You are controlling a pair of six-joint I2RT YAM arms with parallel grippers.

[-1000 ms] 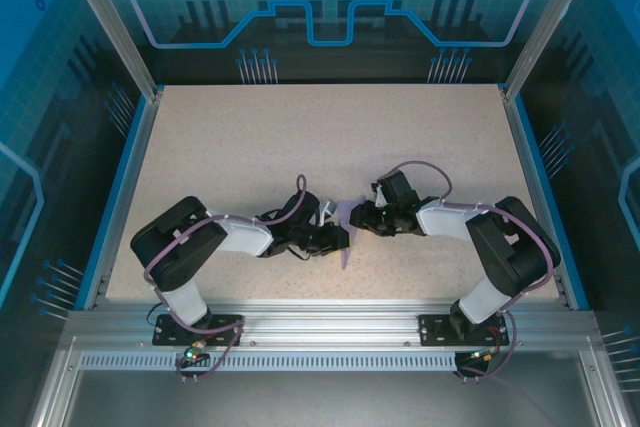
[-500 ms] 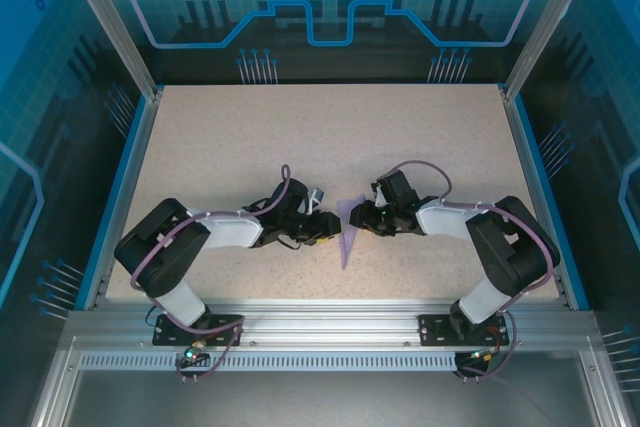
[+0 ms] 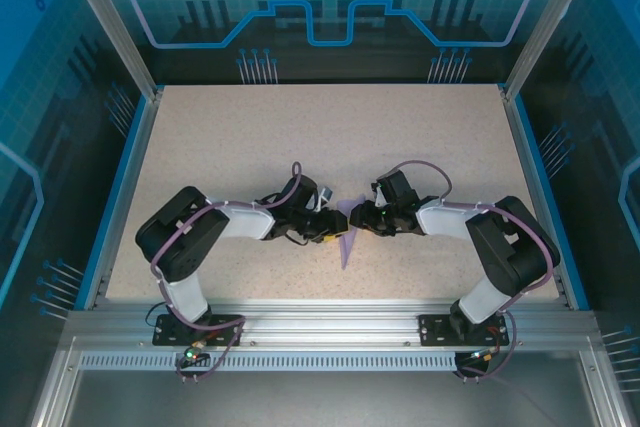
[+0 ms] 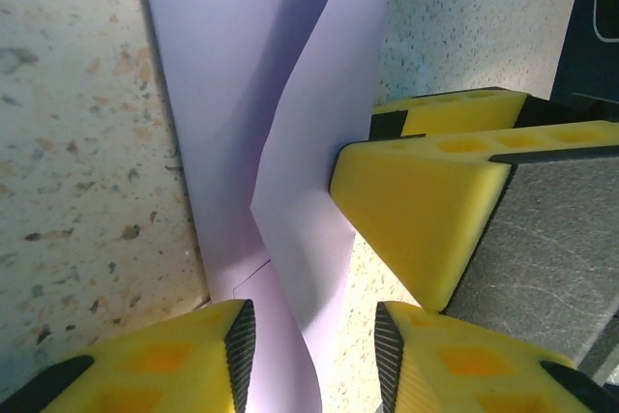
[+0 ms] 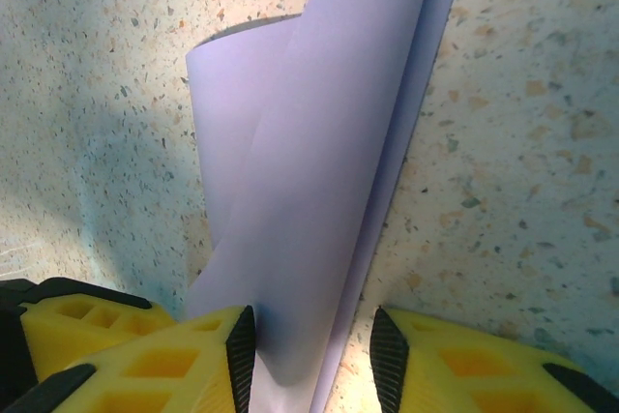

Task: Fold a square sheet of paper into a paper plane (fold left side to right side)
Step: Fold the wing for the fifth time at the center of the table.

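The left gripper [image 4: 314,363] holds nothing: its jaws stand part open astride the folded lavender-purple sheet of paper [image 4: 232,74], which lies on the speckled table [image 4: 77,142] between both arms. The right gripper [image 5: 311,350] straddles it likewise, unclamped. Carry the raised left layer rightward, align edges, then crease.

The top view is bright and even: light from above falls flat on the table [image 3: 250,137], the arms cast only short, soft shadows, and the blue enclosure walls stay dim. Its straight frame rails bow slightly toward the edges. In the left wrist view the square sheet of paper [image 4: 319,94] is sharp, its folds shown by gentle shading, with a bright patch on the table beside it. In the right wrist view a broad bluish shadow covers the table's left part, and the speckles stay crisp.
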